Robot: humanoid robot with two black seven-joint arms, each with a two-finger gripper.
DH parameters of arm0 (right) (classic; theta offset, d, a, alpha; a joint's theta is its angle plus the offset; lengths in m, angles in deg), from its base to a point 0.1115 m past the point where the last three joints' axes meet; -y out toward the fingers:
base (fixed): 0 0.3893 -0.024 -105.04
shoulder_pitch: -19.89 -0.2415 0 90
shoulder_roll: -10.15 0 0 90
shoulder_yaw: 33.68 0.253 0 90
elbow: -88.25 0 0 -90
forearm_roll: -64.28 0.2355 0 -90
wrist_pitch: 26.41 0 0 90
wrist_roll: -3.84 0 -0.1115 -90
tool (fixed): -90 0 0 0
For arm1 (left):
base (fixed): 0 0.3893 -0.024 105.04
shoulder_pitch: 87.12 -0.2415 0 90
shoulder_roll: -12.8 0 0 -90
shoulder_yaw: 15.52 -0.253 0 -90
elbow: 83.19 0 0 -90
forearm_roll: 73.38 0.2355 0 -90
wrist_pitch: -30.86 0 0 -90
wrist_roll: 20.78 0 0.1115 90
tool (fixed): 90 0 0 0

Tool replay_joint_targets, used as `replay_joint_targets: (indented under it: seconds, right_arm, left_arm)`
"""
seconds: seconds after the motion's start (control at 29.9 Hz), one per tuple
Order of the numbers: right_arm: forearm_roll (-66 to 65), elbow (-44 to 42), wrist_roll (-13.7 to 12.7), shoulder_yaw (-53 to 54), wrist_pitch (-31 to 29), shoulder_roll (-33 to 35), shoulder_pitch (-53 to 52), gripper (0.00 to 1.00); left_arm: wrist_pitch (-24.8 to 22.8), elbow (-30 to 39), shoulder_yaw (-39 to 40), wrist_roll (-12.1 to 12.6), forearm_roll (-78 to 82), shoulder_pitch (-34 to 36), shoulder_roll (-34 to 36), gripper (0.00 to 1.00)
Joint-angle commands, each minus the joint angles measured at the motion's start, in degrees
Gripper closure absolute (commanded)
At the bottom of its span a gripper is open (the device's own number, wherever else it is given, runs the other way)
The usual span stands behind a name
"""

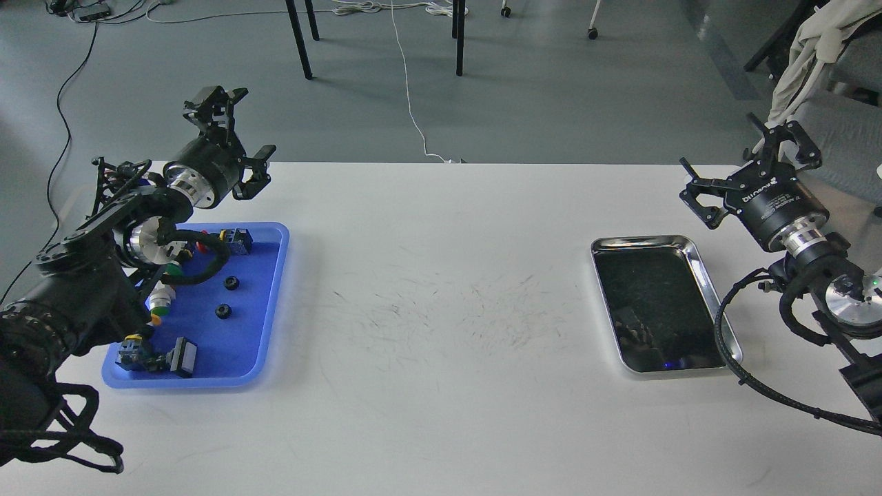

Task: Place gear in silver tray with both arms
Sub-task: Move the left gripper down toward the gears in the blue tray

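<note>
Two small black gears (231, 282) (222, 311) lie in the blue plastic tray (249, 334) at the table's left. The silver tray (644, 241) sits at the right, and its dark mirror bottom holds nothing. My left gripper (242, 134) hovers open above the blue tray's far edge, with its fingers spread wide and nothing between them. My right gripper (739, 164) is open too and hangs empty beyond the silver tray's far right corner. Neither gripper touches a gear or a tray.
The blue tray also holds push buttons with coloured caps (160, 301) and small switch blocks (183, 357), partly hidden by my left arm. A black cable (730, 358) loops over the silver tray's right rim. Chair legs (299, 41) stand on the floor beyond the table.
</note>
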Motion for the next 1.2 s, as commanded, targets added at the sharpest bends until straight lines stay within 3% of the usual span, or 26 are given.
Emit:
replay_joint_targets:
  seconds: [0.0, 0.17, 0.53, 0.64, 0.74, 1.17]
  right_arm:
    - [0.0, 0.34, -0.09, -0.3, -0.04, 0.26, -0.08, 0.01]
    - [0.0, 0.35, -0.09, -0.3, -0.13, 0.79, 0.01, 0.01]
    - [-0.35, 0.88, -0.17, -0.3, -0.13, 0.97, -0.08, 0.01]
    - [-1.14, 0.53, -0.35, -0.38, -0.04, 1.06, -0.25, 0.01]
    - [-2.63, 0.17, -0.53, -0.65, -0.04, 1.06, -0.78, 0.01]
    - [-6.06, 0.08, -0.53, -3.2, 0.04, 1.41, -0.6, 0.01]
  left_arm:
    - [0.0, 0.0, -0.08, -0.08, -0.09, -0.01, 0.0, 0.02]
    - [0.0, -0.09, -0.08, -1.23, 0.0, 0.08, 0.08, 0.02]
    - [-0.79, -0.88, -0.08, -0.44, 0.17, -0.01, 1.4, 0.02]
    - [-4.03, -0.61, -0.44, -0.44, 0.87, -0.1, 3.24, 0.02]
    - [-6.56, -0.61, -1.31, -0.61, 4.2, 0.34, 4.39, 0.02]
    - [-6.56, 2.63, -2.2, -0.61, 21.51, 0.96, 8.51, 0.02]
